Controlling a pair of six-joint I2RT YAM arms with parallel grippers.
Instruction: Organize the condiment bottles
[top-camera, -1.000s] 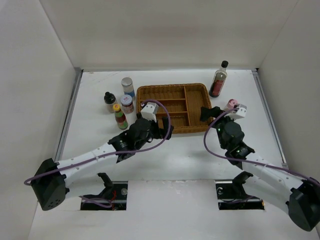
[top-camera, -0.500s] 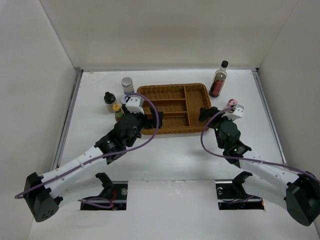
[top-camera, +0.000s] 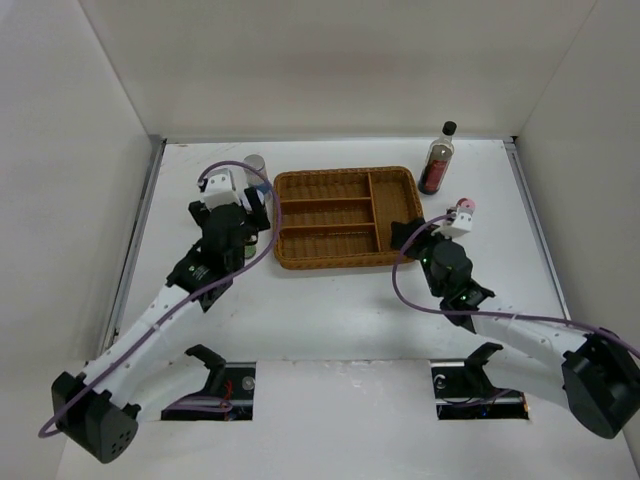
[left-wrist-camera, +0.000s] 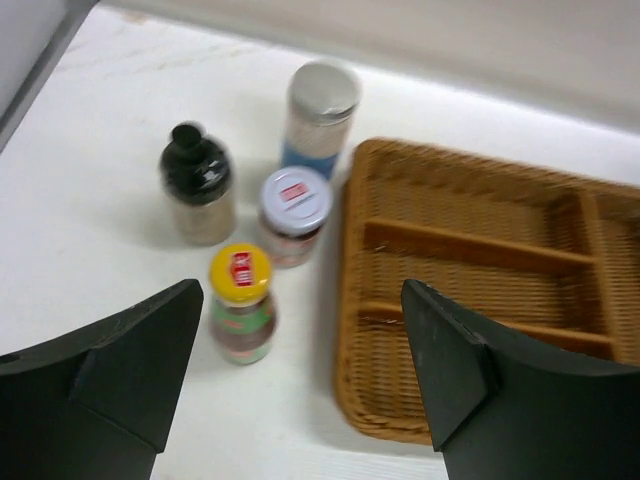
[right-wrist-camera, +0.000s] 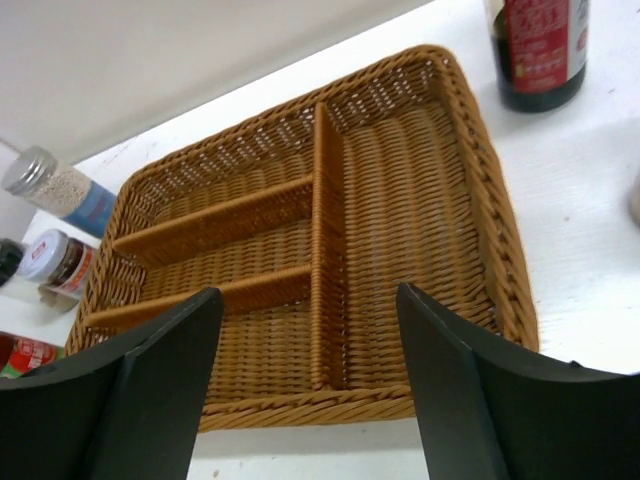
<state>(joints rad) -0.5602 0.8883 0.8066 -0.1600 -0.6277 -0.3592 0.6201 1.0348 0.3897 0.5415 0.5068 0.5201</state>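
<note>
In the left wrist view, four bottles stand left of the wicker tray (left-wrist-camera: 480, 290): black-capped tan (left-wrist-camera: 197, 185), silver-lidded blue-label (left-wrist-camera: 320, 120), short red-white-lidded (left-wrist-camera: 293, 212) and yellow-capped red-green (left-wrist-camera: 241, 305). My left gripper (left-wrist-camera: 305, 370) is open and empty above the table, just in front of them. In the top view it (top-camera: 245, 222) hides most of this group; the silver-lidded bottle (top-camera: 255, 161) shows. The tall dark bottle (top-camera: 436, 160) stands behind the tray's right corner. The pink-capped bottle (top-camera: 465, 207) stands right of the tray. My right gripper (right-wrist-camera: 305, 390) is open and empty at the tray's front edge.
The tray (top-camera: 345, 215) has three long compartments on the left and one wide one on the right, with nothing in them. White walls close in the table on the left, back and right. A metal rail (top-camera: 140, 220) runs along the left edge.
My left arm has swung left, from the tray's front-left corner to over the bottle group. My right gripper has edged left toward the tray.
</note>
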